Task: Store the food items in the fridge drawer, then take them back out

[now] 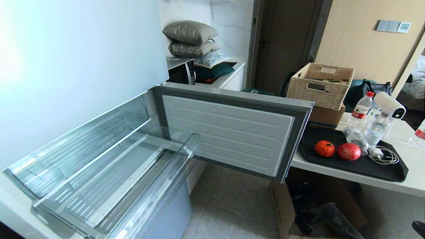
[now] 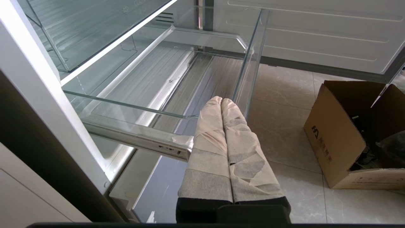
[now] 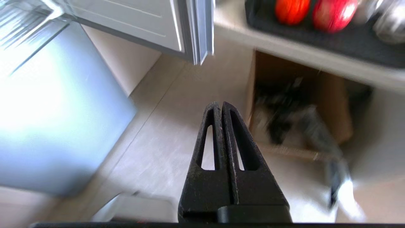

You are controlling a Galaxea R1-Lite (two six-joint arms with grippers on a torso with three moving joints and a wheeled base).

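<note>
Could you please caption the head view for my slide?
Fridge drawer pulled open; two food items sit on the black tray.

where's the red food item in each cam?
Head view: red food item on the black tray, right of the orange-red one.
Left wrist view: not in it.
Right wrist view: at the top edge, on the same tray.
Shared landmark: open fridge door.
</note>
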